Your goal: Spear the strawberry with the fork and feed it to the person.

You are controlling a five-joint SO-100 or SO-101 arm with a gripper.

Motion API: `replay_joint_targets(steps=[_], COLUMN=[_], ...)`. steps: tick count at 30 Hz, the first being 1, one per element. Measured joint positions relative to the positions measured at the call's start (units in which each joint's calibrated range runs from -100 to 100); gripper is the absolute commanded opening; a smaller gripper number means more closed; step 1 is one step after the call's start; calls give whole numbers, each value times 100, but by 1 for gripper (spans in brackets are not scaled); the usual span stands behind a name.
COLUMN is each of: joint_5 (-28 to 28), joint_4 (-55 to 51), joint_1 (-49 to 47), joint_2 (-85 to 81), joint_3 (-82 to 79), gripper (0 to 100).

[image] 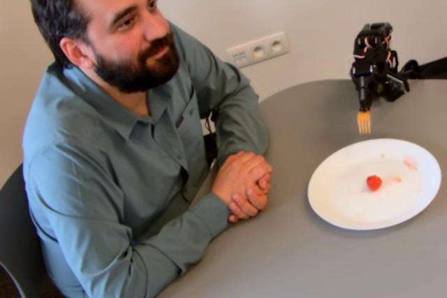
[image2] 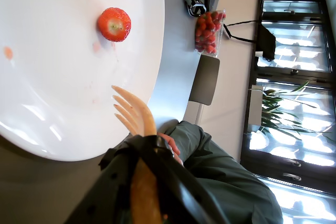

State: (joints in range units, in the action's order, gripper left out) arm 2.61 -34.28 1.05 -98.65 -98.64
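Pincer point(image2: 140, 150): clamped on fork point(image: 364, 122) handle, tines down, touching nothing | hangs above desk point(image: 300, 242) just past far rim of plate point(image: 328, 204) in fixed view | strawberry point(image: 374, 183) near plate centre, roundish, no clear long axis, well apart from tines | lies down-and-forward, up-left of tines in wrist view point(image2: 114, 24) | person point(image: 126, 123) seated across, hands clasped.

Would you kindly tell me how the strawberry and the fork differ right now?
The strawberry is red and roundish; the fork is yellow-orange with tines. The strawberry lies on the white plate; the fork hangs tines-down above the table beyond the plate's far rim, not touching it. Both are small.
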Motion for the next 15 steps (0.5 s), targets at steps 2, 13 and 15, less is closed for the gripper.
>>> replay_joint_targets(steps=[2, 13, 15], joint_5=[0, 0, 0], joint_4=[0, 26, 60], joint_1=[0, 8, 75], joint_2=[0, 0, 0], joint_3=[0, 0, 0], gripper=[2, 2, 1])
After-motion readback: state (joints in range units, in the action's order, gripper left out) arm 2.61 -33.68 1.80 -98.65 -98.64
